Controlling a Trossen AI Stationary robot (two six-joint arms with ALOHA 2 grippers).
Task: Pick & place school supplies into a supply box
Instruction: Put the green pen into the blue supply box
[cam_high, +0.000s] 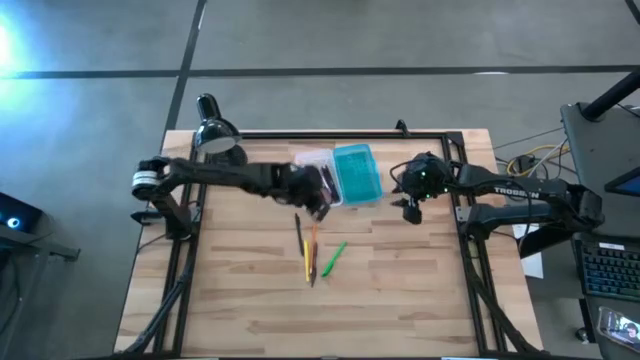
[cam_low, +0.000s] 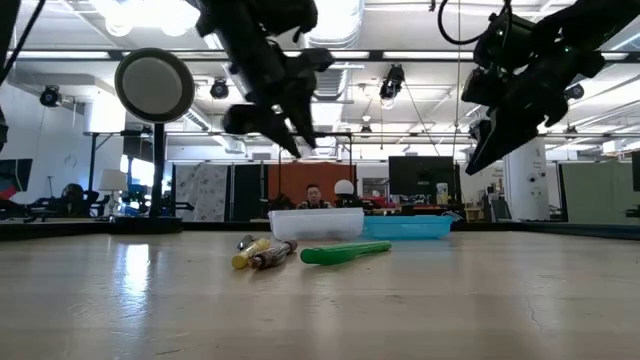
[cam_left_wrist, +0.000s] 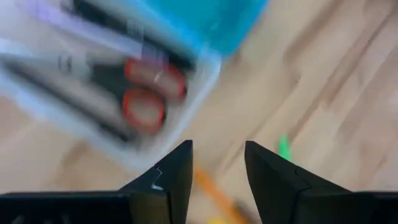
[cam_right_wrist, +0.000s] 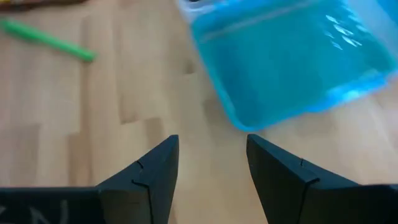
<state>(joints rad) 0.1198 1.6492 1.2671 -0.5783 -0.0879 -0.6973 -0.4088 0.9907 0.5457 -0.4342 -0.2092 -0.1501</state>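
The supply box's clear tray (cam_high: 313, 165) sits on the table's far middle, with its teal lid (cam_high: 357, 173) beside it toward the right. In the left wrist view the tray (cam_left_wrist: 74, 106) holds red-handled scissors (cam_left_wrist: 149, 93) and dark pens. On the wood nearer me lie yellow, orange and dark pencils (cam_high: 307, 248) and a green pen (cam_high: 333, 257). My left gripper (cam_left_wrist: 217, 146) is open and empty, raised over the tray's near edge (cam_high: 322, 200). My right gripper (cam_right_wrist: 211, 140) is open and empty, hovering just right of the lid (cam_high: 410, 205).
A black desk lamp (cam_high: 215, 130) stands at the table's far left corner, its round head (cam_low: 155, 85) facing the low camera. Bare wood (cam_high: 400, 290) spreads over the near half of the table. A black frame rail (cam_high: 330, 133) runs along the far edge.
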